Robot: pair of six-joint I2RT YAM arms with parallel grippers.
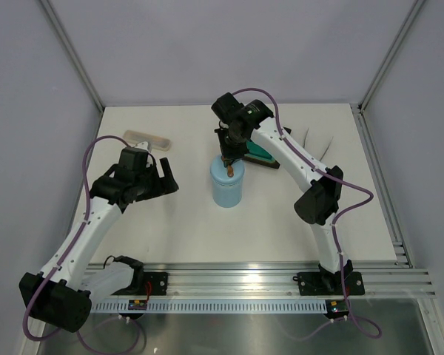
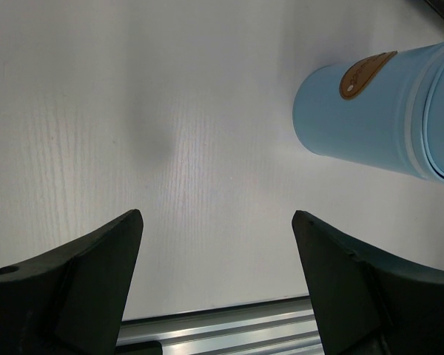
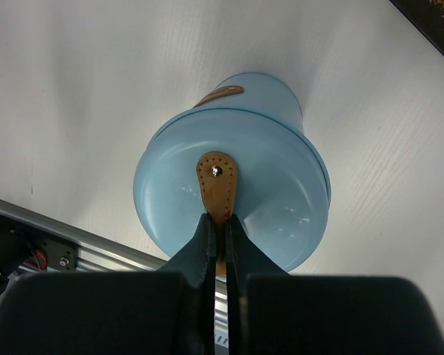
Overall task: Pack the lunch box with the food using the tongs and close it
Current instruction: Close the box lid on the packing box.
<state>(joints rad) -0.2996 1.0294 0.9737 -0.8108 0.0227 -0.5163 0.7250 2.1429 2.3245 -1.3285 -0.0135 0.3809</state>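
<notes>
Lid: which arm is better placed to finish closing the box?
Right, probably. The right gripper is shut on the brown tab of the lid, which sits on the box. The left gripper hangs open, empty, apart from the box.

The left arm [image 1: 81, 237] goes up from its base, to the near left of the lunch box [image 1: 227, 188], and bends forward at the elbow. Its wrist points toward the lunch box. The left gripper [image 1: 165, 176] hangs low to the left of the lunch box, apart from it. Its jaws stand wide with nothing between them.

The right arm [image 1: 320, 196] has its elbow to the right of the lunch box, and its forearm reaches up and over it. The right gripper [image 3: 218, 222] points straight down above the lunch box. Its jaws are pressed together on the brown tab [image 3: 217, 185] of the lid [image 3: 274, 200].
</notes>
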